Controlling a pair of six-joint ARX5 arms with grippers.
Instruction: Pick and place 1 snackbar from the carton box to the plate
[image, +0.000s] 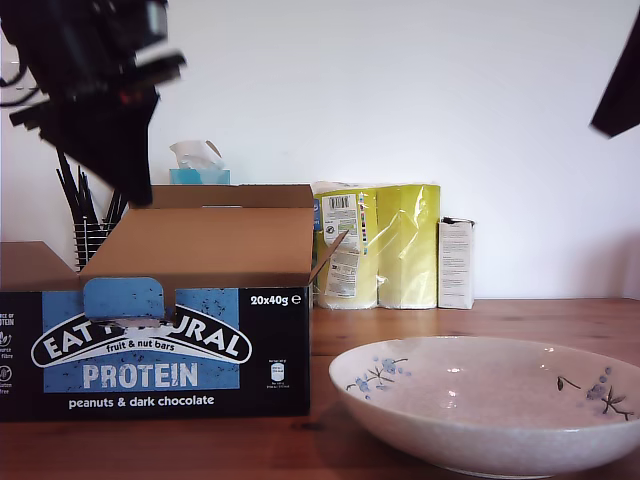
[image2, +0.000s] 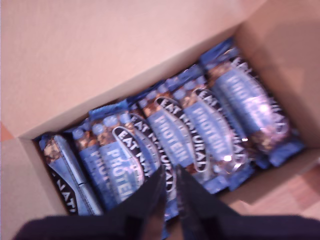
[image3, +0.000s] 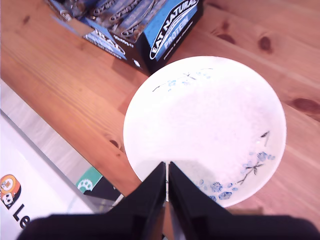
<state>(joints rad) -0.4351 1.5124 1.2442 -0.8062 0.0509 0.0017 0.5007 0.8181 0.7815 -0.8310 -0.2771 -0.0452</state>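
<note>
The carton box (image: 160, 340) stands at the exterior view's left with its flaps open. Several snackbars (image2: 200, 125) in blue wrappers lie side by side inside it (image2: 100, 50). My first gripper (image2: 170, 171) hangs over the bars with nothing between its fingers, which stand almost together; the view is blurred. In the exterior view it is a dark, blurred shape (image: 130, 170) above the box. The plate (image: 490, 400) sits empty at the exterior view's lower right. My second gripper (image3: 166, 167) hovers shut above the plate's (image3: 205, 125) near rim, high over it.
Behind the box stand a tissue box (image: 200, 165), yellow wrapped packs (image: 385, 245), a small white carton (image: 456, 262) and a black holder of sticks (image: 88, 225). A dark part of an arm (image: 620, 85) shows at the exterior view's top right. The wooden table's edge (image3: 55, 145) runs near the plate.
</note>
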